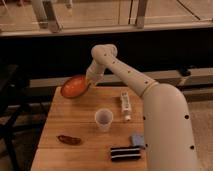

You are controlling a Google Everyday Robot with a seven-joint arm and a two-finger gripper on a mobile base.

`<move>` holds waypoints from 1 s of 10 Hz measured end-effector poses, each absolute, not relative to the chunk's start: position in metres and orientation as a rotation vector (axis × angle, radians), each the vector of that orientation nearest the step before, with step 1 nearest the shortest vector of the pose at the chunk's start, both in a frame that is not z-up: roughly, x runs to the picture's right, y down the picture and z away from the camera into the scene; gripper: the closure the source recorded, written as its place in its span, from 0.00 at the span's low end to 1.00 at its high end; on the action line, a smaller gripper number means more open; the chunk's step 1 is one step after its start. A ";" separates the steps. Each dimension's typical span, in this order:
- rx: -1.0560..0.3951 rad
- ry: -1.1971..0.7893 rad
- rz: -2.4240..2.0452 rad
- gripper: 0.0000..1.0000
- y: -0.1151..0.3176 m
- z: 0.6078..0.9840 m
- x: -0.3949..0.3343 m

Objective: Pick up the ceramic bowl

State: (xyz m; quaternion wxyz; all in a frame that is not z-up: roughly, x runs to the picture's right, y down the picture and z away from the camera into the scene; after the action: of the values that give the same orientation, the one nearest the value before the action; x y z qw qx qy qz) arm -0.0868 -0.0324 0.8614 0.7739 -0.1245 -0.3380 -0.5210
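Observation:
The ceramic bowl [74, 86] is round, glossy and orange-red. It hangs tilted above the far left corner of the wooden table [85, 127], clear of the top. My gripper [88, 80] is at the bowl's right rim, at the end of the white arm [130, 77], shut on the bowl. The translucent white cup [103, 119] stands upright in the middle of the table. The dark red elongated object [69, 140] lies at the near left.
A white tube [125, 104] lies right of the cup. A black striped bar [125, 153] and a small blue item [137, 140] lie at the near right. A dark chair [7, 115] stands left of the table. A dark wall and ledge run behind.

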 end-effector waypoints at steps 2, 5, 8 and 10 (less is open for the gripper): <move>-0.267 -0.736 -1.133 1.00 -0.037 0.856 -0.086; -0.266 -0.738 -1.138 1.00 -0.039 0.854 -0.084; -0.265 -0.739 -1.143 1.00 -0.042 0.851 -0.082; -0.266 -0.739 -1.147 1.00 -0.044 0.849 -0.080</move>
State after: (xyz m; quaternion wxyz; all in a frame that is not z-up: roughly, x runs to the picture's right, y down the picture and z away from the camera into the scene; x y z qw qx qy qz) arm -0.0802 -0.0439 0.8493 0.7680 -0.1226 -0.3404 -0.5285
